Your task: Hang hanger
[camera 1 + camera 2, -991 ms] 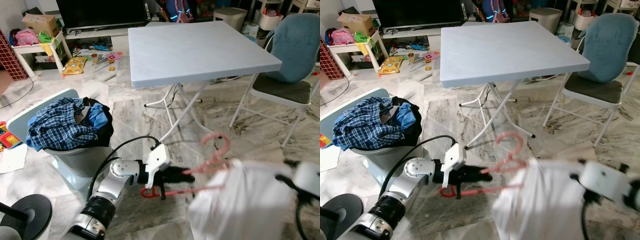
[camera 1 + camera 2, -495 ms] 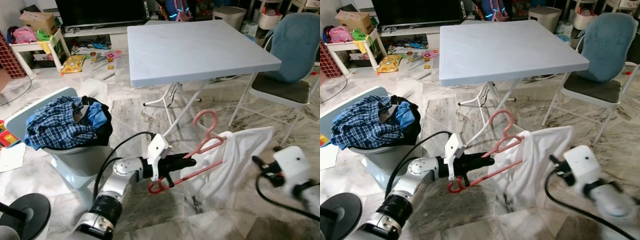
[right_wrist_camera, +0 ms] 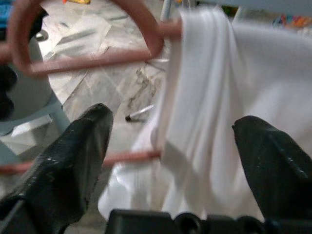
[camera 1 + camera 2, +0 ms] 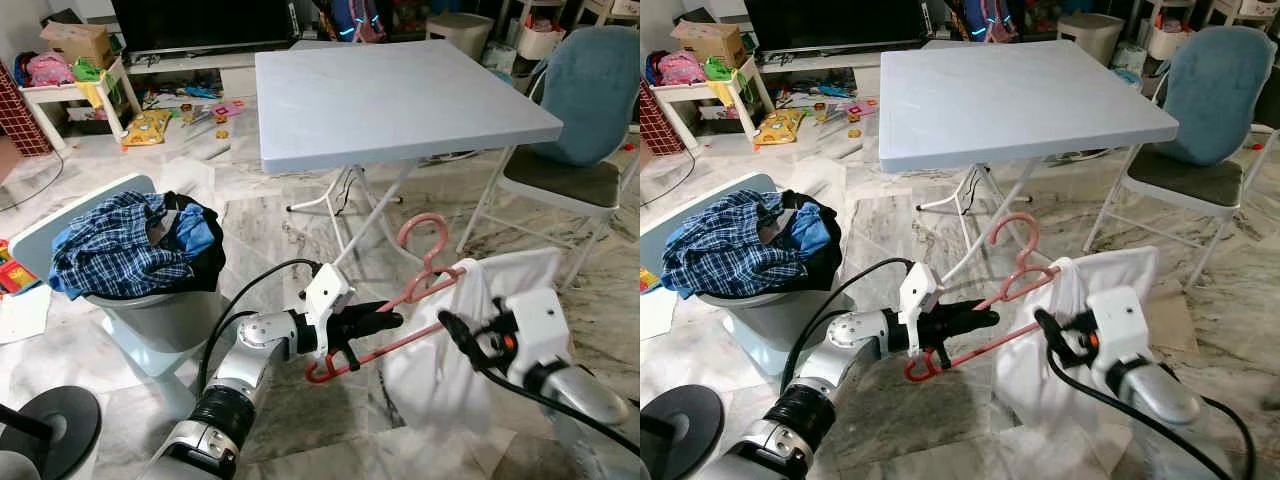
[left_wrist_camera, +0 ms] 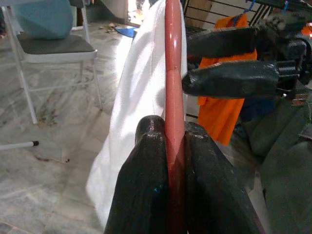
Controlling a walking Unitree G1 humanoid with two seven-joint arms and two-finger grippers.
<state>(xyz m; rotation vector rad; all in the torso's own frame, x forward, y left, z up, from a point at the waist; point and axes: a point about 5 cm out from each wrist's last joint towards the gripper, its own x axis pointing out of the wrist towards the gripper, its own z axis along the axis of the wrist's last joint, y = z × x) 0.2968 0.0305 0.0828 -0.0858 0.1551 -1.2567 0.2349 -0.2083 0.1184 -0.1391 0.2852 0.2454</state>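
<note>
A pink hanger (image 4: 424, 276) is held out over the marble floor in front of me. My left gripper (image 4: 388, 321) is shut on its upper bar, and in the left wrist view both fingers (image 5: 146, 161) squeeze the bar (image 5: 173, 87). A white garment (image 4: 445, 355) drapes over the hanger's right end and hangs down. My right gripper (image 4: 452, 331) is open just beside that cloth. In the right wrist view its fingers (image 3: 83, 146) stand wide apart with the white garment (image 3: 214, 97) and the hanger's hook (image 3: 92, 61) in front of them.
A light blue folding table (image 4: 400, 100) stands just beyond the hanger, with a blue chair (image 4: 575, 130) to its right. A basket (image 4: 150, 315) piled with plaid clothes sits at my left. Toys litter the far floor. Orange clothes (image 5: 222, 112) hang behind the right gripper.
The white garment has stopped swinging and hangs on the hanger. My right gripper has come in from the right to the cloth. The left gripper has carried the hanger slightly right.
</note>
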